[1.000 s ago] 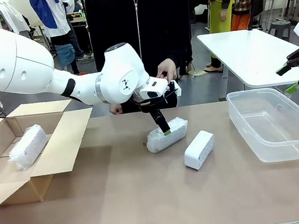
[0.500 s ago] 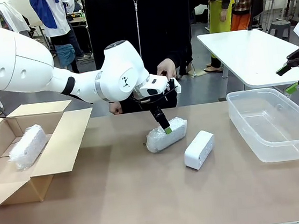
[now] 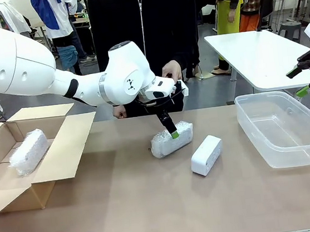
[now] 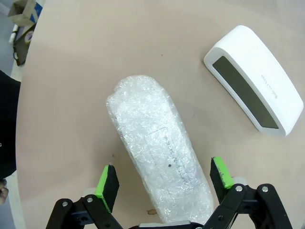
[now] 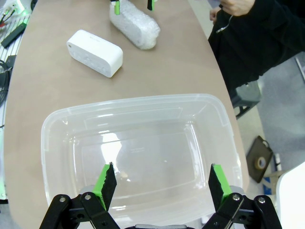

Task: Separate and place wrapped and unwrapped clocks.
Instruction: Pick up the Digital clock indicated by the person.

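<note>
Left fingers (image 4: 108, 183), spread wide, straddle the wrapped clock (image 4: 157, 171) at mid-counter (image 3: 126, 209); next they must clamp and carry it to the left-edge box (image 3: 64, 154). The unwrapped clock (image 3: 206, 155) lies beside it; right fingers (image 5: 106, 183) gape above the tub (image 5: 143, 100).

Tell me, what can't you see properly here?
- Front view: the cardboard box is cut off by the left edge.
- Left wrist view: bubble wrap blurs what is inside the bundle.
- Left wrist view: the print on the white clock is too small to read.
</note>
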{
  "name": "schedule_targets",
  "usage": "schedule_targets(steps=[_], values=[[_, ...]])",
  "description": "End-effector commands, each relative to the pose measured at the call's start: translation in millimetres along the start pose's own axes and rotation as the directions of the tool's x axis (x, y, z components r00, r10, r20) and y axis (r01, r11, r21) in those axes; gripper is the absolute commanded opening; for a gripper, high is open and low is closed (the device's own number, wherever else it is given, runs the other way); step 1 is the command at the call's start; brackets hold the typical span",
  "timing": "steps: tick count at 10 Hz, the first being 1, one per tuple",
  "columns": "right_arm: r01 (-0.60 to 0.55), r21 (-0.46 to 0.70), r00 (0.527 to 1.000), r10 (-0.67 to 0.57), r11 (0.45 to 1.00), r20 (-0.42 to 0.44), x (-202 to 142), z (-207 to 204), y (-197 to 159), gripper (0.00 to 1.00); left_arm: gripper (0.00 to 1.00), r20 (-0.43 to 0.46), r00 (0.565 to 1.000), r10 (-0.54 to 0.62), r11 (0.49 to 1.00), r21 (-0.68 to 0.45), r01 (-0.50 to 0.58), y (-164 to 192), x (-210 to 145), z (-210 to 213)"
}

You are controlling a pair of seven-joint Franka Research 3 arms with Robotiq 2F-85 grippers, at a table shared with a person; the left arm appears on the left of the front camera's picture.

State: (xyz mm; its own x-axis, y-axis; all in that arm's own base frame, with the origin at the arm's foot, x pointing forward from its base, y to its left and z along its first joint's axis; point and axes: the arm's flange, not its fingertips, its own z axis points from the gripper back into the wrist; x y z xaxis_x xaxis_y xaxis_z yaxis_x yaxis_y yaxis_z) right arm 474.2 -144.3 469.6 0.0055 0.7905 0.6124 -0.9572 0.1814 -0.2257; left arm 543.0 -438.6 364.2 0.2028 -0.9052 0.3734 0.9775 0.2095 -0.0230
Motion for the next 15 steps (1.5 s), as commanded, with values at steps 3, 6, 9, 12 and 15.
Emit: schedule_targets(steps=[3, 6, 9, 12, 15], values=[[0.001, 0.003, 1.000, -0.001, 1.000, 0.000, 0, -2, 0, 1.00, 1.00, -0.023, 0.999, 0.033, 0.999, -0.019, -0.033, 4, -4, -11], [0.001, 0.003, 1.000, -0.001, 1.000, 0.000, 0, -2, 0, 1.00, 1.00, -0.049, 0.998, 0.029, 0.999, -0.016, -0.030, 9, -6, -25], [0.001, 0.003, 1.000, -0.001, 1.000, 0.000, 0, -2, 0, 1.00, 1.00, -0.035, 0.991, -0.127, 0.981, -0.150, 0.121, 5, -11, -22], [0.001, 0.003, 1.000, -0.001, 1.000, 0.000, 0, -2, 0, 1.00, 0.80, -0.087, 0.984, -0.159, 0.985, -0.084, 0.151, 9, -21, -17], [0.001, 0.003, 1.000, -0.001, 1.000, 0.000, 0, -2, 0, 1.00, 0.43, -0.093, 0.985, -0.147, 0.987, -0.073, 0.140, 10, -20, -17]])
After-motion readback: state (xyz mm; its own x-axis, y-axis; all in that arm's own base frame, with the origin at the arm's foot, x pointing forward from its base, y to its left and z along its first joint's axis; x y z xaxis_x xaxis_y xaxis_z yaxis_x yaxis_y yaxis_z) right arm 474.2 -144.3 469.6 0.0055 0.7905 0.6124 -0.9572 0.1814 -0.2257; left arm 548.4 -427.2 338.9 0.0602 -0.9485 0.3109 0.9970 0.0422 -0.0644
